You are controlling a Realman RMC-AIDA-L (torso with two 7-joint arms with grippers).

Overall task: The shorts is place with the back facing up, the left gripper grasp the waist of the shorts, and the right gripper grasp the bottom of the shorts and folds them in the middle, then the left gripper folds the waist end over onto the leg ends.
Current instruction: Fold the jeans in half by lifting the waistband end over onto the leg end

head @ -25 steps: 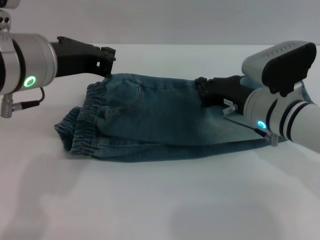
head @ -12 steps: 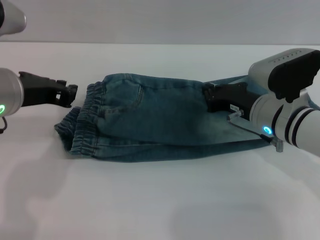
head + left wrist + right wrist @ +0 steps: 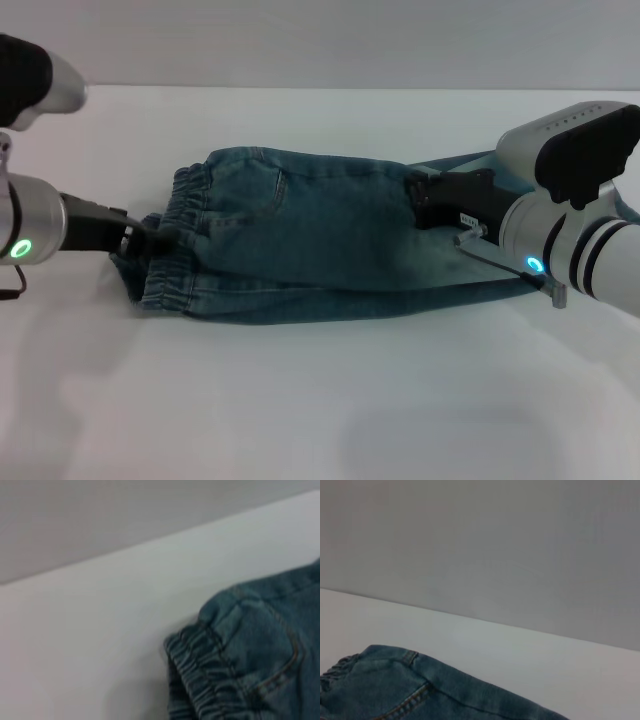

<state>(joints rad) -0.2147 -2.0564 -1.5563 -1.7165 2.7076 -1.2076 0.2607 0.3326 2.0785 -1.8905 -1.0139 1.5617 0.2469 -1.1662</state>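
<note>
The blue denim shorts (image 3: 300,250) lie folded lengthwise on the white table, one pocket facing up. The gathered elastic waist (image 3: 175,230) is at the left and the leg ends (image 3: 495,285) are at the right. My left gripper (image 3: 155,238), on the green-lit arm, is coming down at the left end of the waist, still above the gathers. My right gripper (image 3: 418,195), on the blue-lit arm, rests over the denim near the leg ends and hides part of them. The left wrist view shows the waist (image 3: 200,665) and a pocket corner close up. The right wrist view shows the shorts' far edge (image 3: 420,695).
The white table (image 3: 320,400) stretches in front of the shorts and behind them up to a pale grey wall (image 3: 320,40). My right arm's elbow housing (image 3: 570,140) stands high above the leg end.
My left gripper left the far edge of the waist, swung out to the left, then came in above the waist's left end. My right gripper drew back slightly to the right.
</note>
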